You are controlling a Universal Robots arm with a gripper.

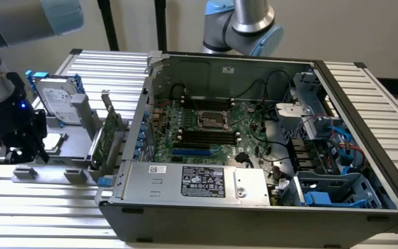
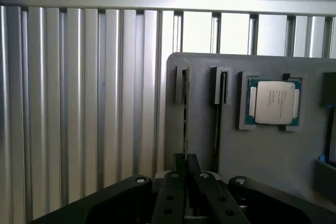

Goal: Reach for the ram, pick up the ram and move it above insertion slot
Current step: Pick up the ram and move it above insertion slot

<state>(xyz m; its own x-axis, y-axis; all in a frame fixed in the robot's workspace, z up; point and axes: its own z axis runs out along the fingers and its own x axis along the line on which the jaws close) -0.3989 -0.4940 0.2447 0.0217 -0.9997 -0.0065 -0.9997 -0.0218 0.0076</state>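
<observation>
Ram (image 2: 185, 124) hangs on edge just above a narrow slot of a flat grey holder (image 2: 262, 150), showing in the wrist view as a thin, dark green strip with a finely notched rim. The gripper (image 2: 185, 163) is right over it. Its black, bolt-studded jaws are drawn almost together with the stick's thin edge pinched between them, so they appear clamped on the ram while it hangs just above the slot. A second slot (image 2: 220, 108) runs parallel just beside the first. Further along the holder, a square processor (image 2: 273, 102) with a dull metal lid lies in a shallow recess.

The holder rests on a ribbed aluminium tabletop (image 2: 79, 103). In the exterior view the gripper (image 1: 20, 153) is low over the holder at the exterior view's left. It is near a silver hard drive (image 1: 57, 104) and an upright green expansion card (image 1: 105, 137), and well apart from the open computer case (image 1: 254, 218).
</observation>
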